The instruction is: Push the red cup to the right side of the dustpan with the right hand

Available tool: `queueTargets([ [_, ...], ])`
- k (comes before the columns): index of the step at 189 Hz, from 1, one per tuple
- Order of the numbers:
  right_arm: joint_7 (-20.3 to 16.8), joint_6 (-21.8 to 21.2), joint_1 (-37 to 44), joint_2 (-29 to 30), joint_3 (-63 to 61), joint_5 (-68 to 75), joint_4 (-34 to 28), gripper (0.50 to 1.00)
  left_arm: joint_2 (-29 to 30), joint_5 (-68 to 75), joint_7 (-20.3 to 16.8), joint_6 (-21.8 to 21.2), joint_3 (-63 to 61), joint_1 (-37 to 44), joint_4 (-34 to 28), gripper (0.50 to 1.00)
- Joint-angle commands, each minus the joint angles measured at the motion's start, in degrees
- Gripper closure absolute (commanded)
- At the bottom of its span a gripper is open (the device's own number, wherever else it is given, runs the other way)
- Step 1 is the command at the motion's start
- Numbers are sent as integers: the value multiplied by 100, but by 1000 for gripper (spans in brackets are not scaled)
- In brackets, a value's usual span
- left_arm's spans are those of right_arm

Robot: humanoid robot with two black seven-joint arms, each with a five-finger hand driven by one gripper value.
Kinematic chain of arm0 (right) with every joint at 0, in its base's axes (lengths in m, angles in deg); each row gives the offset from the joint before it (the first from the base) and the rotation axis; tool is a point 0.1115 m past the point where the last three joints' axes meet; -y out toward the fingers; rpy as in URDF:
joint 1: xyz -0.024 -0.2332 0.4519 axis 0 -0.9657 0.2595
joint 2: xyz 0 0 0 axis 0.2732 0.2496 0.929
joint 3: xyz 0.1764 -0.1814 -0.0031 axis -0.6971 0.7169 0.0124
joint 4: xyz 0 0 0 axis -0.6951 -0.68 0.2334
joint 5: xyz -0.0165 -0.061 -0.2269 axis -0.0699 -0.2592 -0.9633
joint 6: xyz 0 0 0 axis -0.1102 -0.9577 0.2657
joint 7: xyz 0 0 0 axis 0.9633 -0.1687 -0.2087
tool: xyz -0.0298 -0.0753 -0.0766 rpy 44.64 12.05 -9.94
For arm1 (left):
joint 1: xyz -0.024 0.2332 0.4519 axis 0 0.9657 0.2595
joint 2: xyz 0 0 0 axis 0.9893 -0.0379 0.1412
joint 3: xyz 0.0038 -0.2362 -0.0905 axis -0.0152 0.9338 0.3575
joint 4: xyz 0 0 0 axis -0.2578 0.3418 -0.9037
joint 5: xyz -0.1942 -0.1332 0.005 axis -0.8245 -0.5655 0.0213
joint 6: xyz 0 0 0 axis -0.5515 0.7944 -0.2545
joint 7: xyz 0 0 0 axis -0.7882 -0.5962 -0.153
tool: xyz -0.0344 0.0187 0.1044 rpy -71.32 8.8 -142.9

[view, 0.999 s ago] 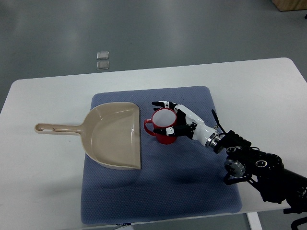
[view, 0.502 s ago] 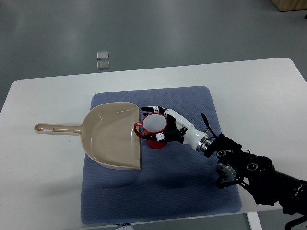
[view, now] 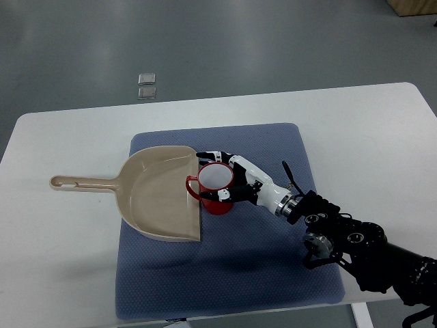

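A white worktop (view: 54,137) carries a blue-grey mat (view: 273,266) near its centre. At the mat's 9 o'clock side lies a beige dustpan (view: 153,195), its long handle pointing toward 9 o'clock out over the bare worktop and its wide open mouth facing 3 o'clock.

Right at that mouth stands the red cup (view: 216,188), upright, with a pale inside. Its small loop handle points toward 9 o'clock and overlaps the dustpan's front edge, so the cup touches or very nearly touches the dustpan on the dustpan's right side.

The right hand (view: 235,179), white with black fingertips, wraps the cup from the 3 o'clock side: one finger (view: 212,155) curves round the rim at 12 o'clock, and another presses the wall at about 5 o'clock. The fingers are curled against the cup, cradling it between them. The black forearm runs off toward 4 o'clock to the picture's lower right corner.

On the grey floor (view: 273,41) beyond the worktop, at 12 o'clock from the dustpan, sit two small pale squares (view: 146,85).
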Motion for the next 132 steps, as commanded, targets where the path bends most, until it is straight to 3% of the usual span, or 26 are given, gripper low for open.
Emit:
queueTargets([
  [1,0,-40,82,-92,-53,64,2,566,0,0,0,0,0,0,0,500],
  [47,0,-269,126,-593,-70,196,-314,566,0,0,0,0,-17,0,0,500],
  [132,0,-155,240,-989,-193,433,-595,566,0,0,0,0,-17,0,0,500],
])
